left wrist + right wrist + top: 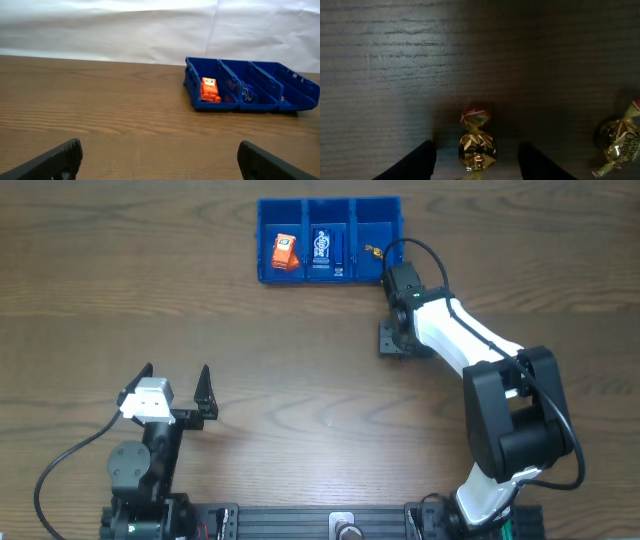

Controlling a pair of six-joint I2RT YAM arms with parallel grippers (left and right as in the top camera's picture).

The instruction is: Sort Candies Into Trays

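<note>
Between tips of my right pincer (477,164): gold foil candy (477,150), twisted ends, on grainy wood (395,75); tips spread, flanking it.
My left pincer (176,375): spread wide, lower left.
Blue plastic tray (300,278): upper centre, three bins.

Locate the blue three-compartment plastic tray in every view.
Top view: the blue three-compartment plastic tray sits at top centre of the picture.
Left wrist view: the tray stands across the wooden table, beyond the open left pincer.
Right wrist view: faces tabletop and a gold foil-wrapped candy instead.
Shared landmark: the orange candy packet in the tray's end compartment.
</note>
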